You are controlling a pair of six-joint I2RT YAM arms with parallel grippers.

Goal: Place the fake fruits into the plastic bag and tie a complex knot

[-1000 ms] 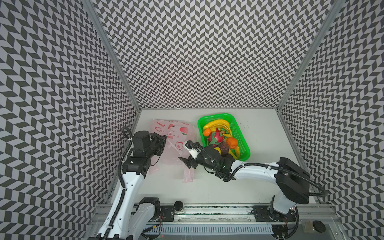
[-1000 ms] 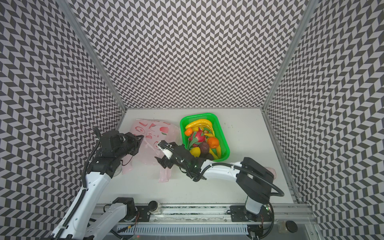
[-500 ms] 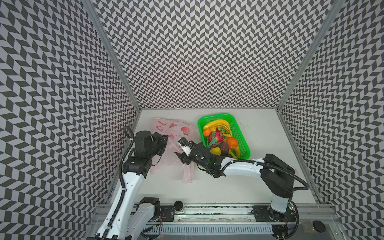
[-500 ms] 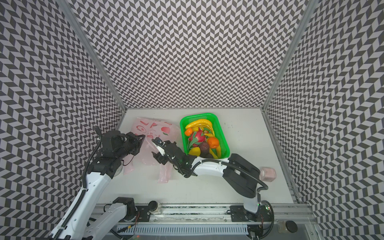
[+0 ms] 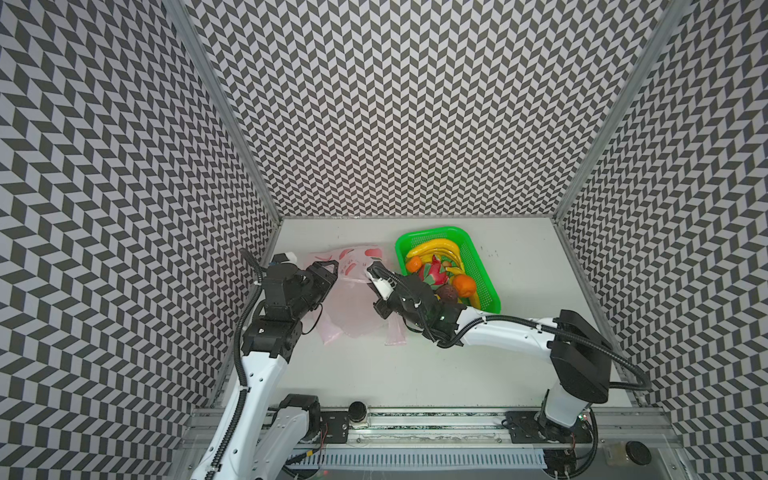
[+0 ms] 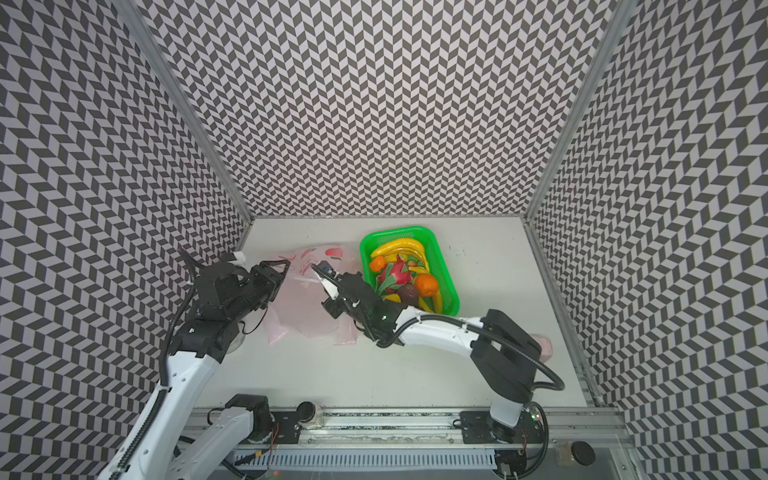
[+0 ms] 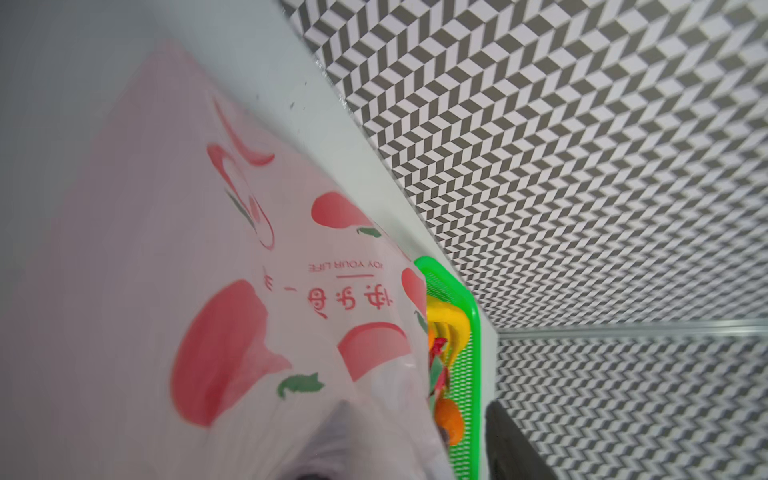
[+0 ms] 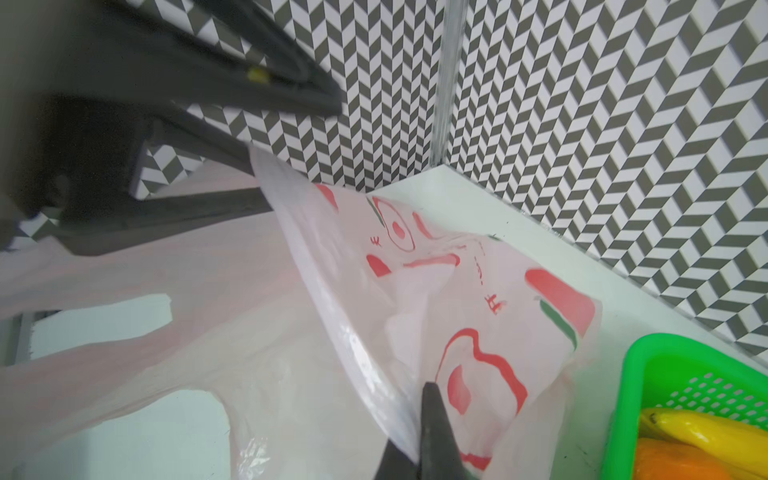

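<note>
Observed right gripper (image 5: 372, 272) with jaws clenched on the mouth edge of the plastic bag (image 5: 353, 307). Confirmed in right wrist view: thin pale-pink film pinched between the dark fingertips (image 8: 434, 415). Observed left gripper (image 5: 330, 274) facing it across the bag mouth, jaws released and parted, patterned wall visible through the gap in right wrist view. Bag rim appears to touch the tip of one left finger without being squeezed between the two. Noted raised edge of bag stretched from one pair of jaws to the other, remainder lying crumpled on the table (image 5: 415, 365) below and behind both. Noted handles (image 5: 392, 332) trailing flat behind the jaws toward the arm bases, loose, apart from each other, not yet tied. Found fake fruits (image 5: 440, 270) lying in the green mesh basket (image 5: 432, 230), just beside the right jaws on the side away from the left jaws. Logged yellow bananas (image 5: 432, 248) farthest from the jaws, pink dragon fruit (image 5: 432, 268) and oranges (image 5: 464, 284) in the middle, dark brown-purple ball (image 5: 449, 293) nearest the right wrist. Could not read left jaws from left wrist view: bag film close against the lens.
</note>
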